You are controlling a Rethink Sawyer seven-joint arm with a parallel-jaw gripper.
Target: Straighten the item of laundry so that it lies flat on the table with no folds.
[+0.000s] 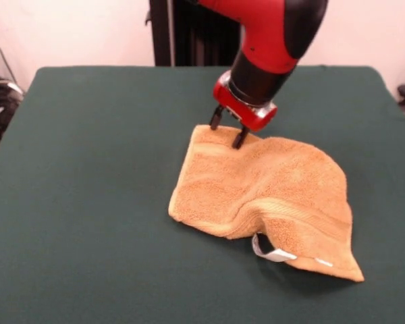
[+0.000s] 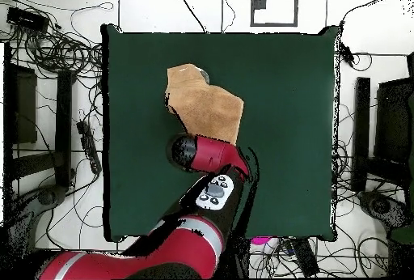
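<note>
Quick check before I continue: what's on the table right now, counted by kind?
Towels: 1, orange-tan towel, rumpled, with a white tag
End effectors: 1, at the towel's far edge
Tables: 1, green table
Total: 3

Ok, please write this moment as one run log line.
gripper: open, jaws at towel's far edge | towel: still folded, tag visible | table: green

Tangled black cables [image 2: 48, 46] cover the floor beside the table, with a dark stand [image 1: 189, 32] behind it.
</note>
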